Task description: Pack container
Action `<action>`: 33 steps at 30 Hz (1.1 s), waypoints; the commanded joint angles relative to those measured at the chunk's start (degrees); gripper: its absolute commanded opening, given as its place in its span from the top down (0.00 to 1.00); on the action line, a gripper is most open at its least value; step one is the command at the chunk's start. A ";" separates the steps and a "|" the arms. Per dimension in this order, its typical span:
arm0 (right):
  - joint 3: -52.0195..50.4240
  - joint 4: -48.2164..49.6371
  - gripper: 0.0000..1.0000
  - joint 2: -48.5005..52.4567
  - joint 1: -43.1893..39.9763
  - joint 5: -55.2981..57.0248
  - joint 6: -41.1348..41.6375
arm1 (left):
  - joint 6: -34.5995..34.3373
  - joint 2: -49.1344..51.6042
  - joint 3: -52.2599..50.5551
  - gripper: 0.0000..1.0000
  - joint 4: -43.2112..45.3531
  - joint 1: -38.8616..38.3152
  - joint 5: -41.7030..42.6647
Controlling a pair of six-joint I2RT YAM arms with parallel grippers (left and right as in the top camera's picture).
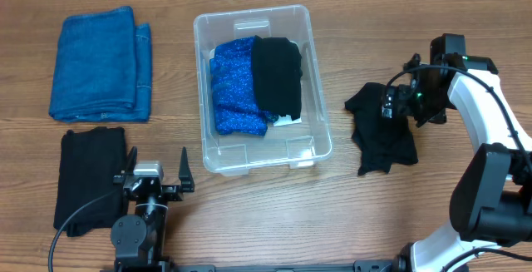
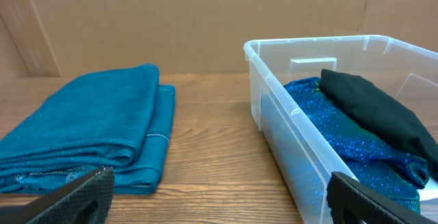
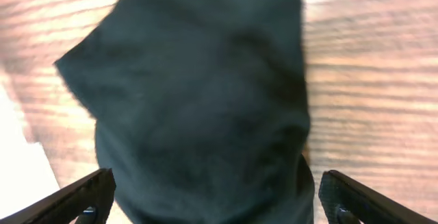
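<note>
The clear plastic container (image 1: 249, 12) stands in the middle of the table. Inside lie a sparkly blue cloth (image 1: 235, 89) and a folded black cloth (image 1: 277, 74). In the left wrist view its near wall (image 2: 274, 114) is on the right, with the blue cloth (image 2: 342, 138) and the black one (image 2: 376, 111) inside. My left gripper (image 1: 156, 157) is open near the table's front edge, left of the container. My right gripper (image 1: 386, 104) is open over a crumpled black cloth (image 1: 382, 135) on the table right of the container. That cloth (image 3: 205, 101) lies loose below the spread fingers (image 3: 82, 196).
A folded blue towel (image 1: 100, 64) lies at the back left, also seen in the left wrist view (image 2: 82, 128). A folded black cloth (image 1: 87, 176) lies at the front left, beside my left gripper. Bare wood shows between the towel and the container.
</note>
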 commanded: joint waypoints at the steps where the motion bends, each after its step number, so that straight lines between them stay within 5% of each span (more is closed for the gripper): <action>1: -0.24 0.07 0.00 -1.44 0.17 -2.32 -10.27 | 1.07 -0.39 -0.20 0.00 0.00 0.35 0.02; 25: -0.35 0.94 0.00 1.05 2.80 0.24 -9.77 | 1.07 -0.39 -0.20 0.00 0.00 0.35 0.00; 33: -0.11 3.58 0.27 1.09 2.84 -0.33 -2.51 | 1.07 -0.39 -0.20 0.00 0.00 0.35 0.02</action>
